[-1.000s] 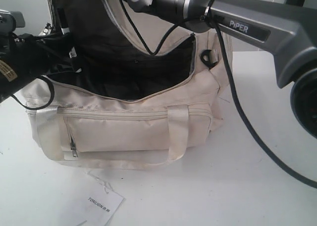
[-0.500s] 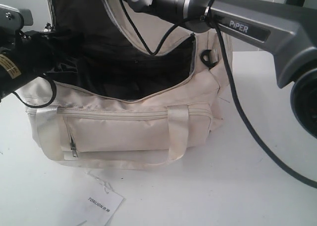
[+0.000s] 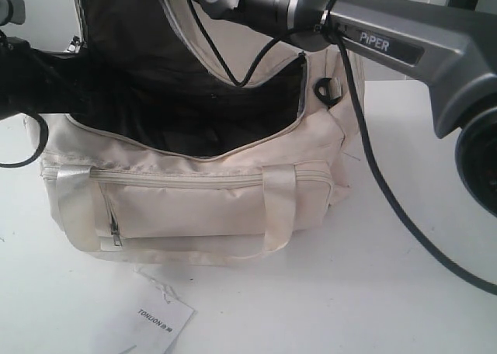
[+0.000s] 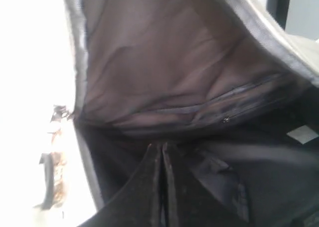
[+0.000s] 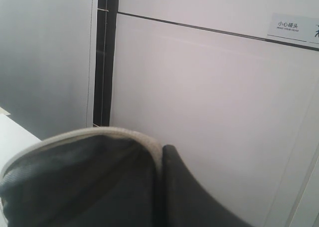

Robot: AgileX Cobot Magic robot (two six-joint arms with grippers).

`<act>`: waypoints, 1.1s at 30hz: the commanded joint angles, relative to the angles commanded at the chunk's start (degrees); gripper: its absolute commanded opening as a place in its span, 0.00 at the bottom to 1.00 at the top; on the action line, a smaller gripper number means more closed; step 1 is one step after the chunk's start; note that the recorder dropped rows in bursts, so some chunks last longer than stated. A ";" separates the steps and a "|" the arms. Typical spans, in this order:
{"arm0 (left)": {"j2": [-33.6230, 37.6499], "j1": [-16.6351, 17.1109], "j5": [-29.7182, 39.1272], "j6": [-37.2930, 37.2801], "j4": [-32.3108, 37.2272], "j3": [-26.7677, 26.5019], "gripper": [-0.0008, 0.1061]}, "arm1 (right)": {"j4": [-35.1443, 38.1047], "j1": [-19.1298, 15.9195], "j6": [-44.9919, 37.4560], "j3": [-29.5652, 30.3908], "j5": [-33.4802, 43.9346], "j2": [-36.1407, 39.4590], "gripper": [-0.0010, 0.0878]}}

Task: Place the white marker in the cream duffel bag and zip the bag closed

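One cream duffel bag [image 3: 202, 164] at centre. On it: one front zip pocket [image 3: 194, 210], one metal zip pull [image 3: 116, 234] at eight o'clock, one webbing handle [image 3: 279, 203], and one black strap ring [image 3: 324, 90] at two o'clock. One paper tag [image 3: 163, 319] at six o'clock. Two robot arms: left arm [image 3: 31, 78] at nine o'clock, right arm [image 3: 404, 47] at one o'clock.

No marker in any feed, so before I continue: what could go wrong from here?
The right claw seems to pinch the flap of the cream duffel bag upright; a slip would drop it onto the left arm.
The left claw looks shut and empty; the white marker shows nowhere, so you might zip an empty bag.
A black cable hangs over the opening and could snag.
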 joint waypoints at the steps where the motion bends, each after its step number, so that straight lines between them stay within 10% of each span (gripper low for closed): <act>1: -1.28 0.00 1.32 -1.20 0.81 0.00 0.01 | 0.00 0.00 0.00 0.00 0.00 0.00 0.01; 23: -12.30 0.00 42.57 -1.76 -0.73 -1.40 0.01 | 0.00 0.00 0.00 0.00 0.00 0.00 0.01; 33: -11.05 2.48 60.15 19.16 -11.01 -11.99 0.01 | 0.00 0.00 0.00 0.00 0.00 0.00 0.01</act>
